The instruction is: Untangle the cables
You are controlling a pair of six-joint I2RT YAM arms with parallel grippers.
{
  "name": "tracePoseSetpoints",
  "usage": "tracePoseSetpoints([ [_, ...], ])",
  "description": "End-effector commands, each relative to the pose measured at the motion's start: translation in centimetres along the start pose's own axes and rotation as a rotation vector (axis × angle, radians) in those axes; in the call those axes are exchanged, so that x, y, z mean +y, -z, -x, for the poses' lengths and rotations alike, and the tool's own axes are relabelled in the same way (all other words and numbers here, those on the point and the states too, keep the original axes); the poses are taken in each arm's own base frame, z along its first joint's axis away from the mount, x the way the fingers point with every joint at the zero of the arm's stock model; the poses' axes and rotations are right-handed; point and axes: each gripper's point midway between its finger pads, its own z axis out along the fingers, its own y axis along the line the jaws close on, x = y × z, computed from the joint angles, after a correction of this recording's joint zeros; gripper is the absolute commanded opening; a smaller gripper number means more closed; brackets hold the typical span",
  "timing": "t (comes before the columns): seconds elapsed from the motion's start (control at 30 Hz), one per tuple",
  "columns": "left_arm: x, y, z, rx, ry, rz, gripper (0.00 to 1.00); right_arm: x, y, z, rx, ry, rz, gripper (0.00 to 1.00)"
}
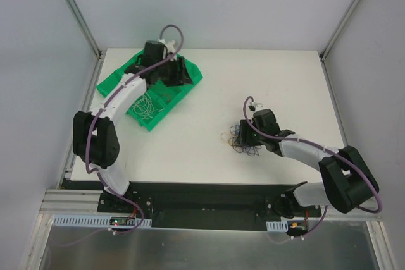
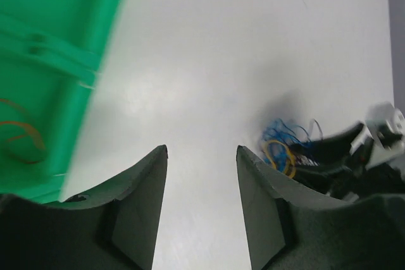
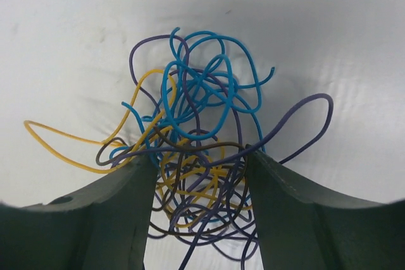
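Observation:
A tangle of blue, yellow, purple and brown cables [image 3: 202, 99] lies on the white table [image 1: 209, 112], right of centre in the top view [image 1: 239, 143]. My right gripper [image 3: 201, 156] is open, its jaws set down on either side of the tangle with several strands between them; in the top view it sits at the tangle's right edge [image 1: 247, 134]. My left gripper [image 2: 202, 150] is open and empty, held above bare table beside the green bin [image 2: 57, 61]. In the left wrist view the tangle [image 2: 281, 150] shows far right.
The green bin [image 1: 114, 83] stands at the back left and holds several thin loose wires [image 1: 149, 104]; an orange wire [image 2: 22, 137] shows inside it. The left gripper [image 1: 180, 74] hovers at the bin's right edge. Walls enclose the table.

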Motion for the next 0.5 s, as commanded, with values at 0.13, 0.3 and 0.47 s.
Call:
tracePoseSetpoints([
  [0.13,-12.4,1.4,-11.1,0.303,-0.145,-0.441,0.43,4.3,4.2,1.9,-0.069,0.076,0.222,0.71],
  [0.3,-13.1,1.5,-15.6,0.311,-0.354,-0.505,0.63,3.9,5.9,2.4,-0.14,0.062,0.224,0.82],
  [0.47,-13.8,-0.2,-19.6,0.448,-0.348,-0.571,0.63,2.6,6.4,0.7,-0.119,0.025,0.181,0.82],
])
